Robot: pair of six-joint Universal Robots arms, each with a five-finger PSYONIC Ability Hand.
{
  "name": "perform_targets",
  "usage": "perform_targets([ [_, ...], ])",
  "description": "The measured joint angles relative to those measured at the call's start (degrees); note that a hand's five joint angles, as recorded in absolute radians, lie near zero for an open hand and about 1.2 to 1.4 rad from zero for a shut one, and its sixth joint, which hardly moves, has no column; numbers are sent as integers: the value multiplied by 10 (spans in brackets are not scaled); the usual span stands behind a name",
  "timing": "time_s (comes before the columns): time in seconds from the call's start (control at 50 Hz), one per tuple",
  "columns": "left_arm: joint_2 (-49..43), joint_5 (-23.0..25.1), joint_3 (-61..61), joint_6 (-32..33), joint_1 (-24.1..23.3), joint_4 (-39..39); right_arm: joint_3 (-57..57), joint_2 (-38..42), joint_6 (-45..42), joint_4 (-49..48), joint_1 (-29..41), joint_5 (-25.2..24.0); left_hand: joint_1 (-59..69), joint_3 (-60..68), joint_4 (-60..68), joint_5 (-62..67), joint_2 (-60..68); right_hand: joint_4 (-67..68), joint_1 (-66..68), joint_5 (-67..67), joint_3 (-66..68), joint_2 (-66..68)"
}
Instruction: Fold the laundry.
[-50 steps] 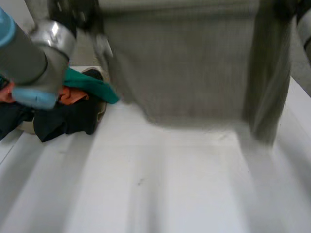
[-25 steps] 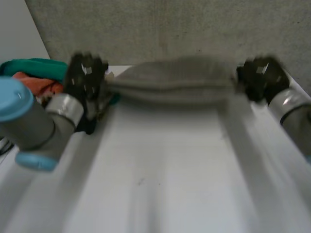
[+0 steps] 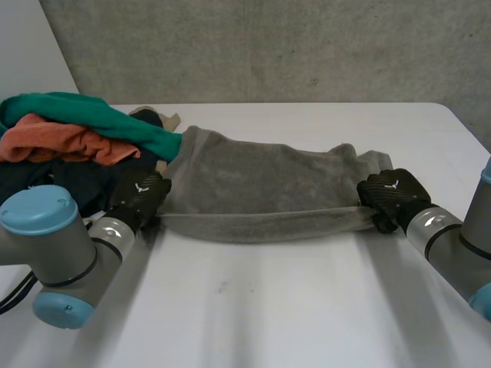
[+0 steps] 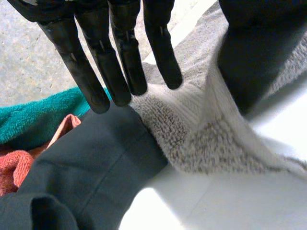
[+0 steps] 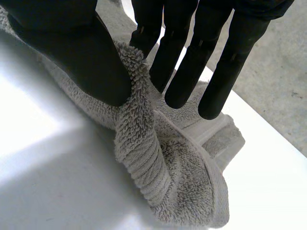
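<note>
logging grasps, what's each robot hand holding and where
Both pinch the grey towel by its near edge: left robot hand at its left end, right robot hand at its right end.

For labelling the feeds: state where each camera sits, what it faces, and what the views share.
Head view: behind the arms, looking down at the table; both arms, left hand and right hand show.
Left wrist view: on that wrist, along its hand's fingers to a grey towel end and dark garment.
Right wrist view: on that wrist, along its fingers to the grey towel's other end.
Shared: the grey towel, in all three.
</note>
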Motion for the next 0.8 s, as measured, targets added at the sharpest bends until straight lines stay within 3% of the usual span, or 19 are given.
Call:
perform_targets([
  [0.06, 6, 0, -9, 0, 4, -1, 1, -1, 0, 5, -6, 0, 163, 152, 154, 150, 160, 0, 0, 0, 0, 0],
  [0.08, 7, 0, -12, 0, 5, -1, 1, -1, 0, 7, -7, 0, 163, 152, 154, 150, 160, 0, 0, 0, 0, 0],
  [0.1, 11, 0, -16, 1, 6, -1, 0, -2, 0, 12, -9, 0, 182, 208, 212, 196, 212, -50, -38, -43, -58, -56],
  [0.16, 26, 1, -28, 2, 9, -4, -7, -9, 0, 35, -17, 0, 182, 215, 219, 196, 218, -306, -285, -304, -303, -315],
  [0.22, 44, 2, -38, 3, 9, -7, -34, -26, 2, 82, -30, 0, 182, 216, 219, 196, 218, -446, -386, -440, -438, -429],
  [0.38, 82, 2, -51, 4, 6, -10, -166, -47, -3, 236, -63, -13, 182, 216, 219, 196, 219, -457, -388, -451, -446, -431],
  [0.48, 94, 2, -55, 4, 5, -9, -281, 0, -35, 339, -85, -30, 182, 216, 219, 196, 219, -457, -388, -447, -446, -431],
  [0.8, 96, 1, -58, 3, 6, -9, -400, 154, -144, 362, -57, -61, 182, 217, 219, 196, 219, -429, -373, -405, -432, -429],
])
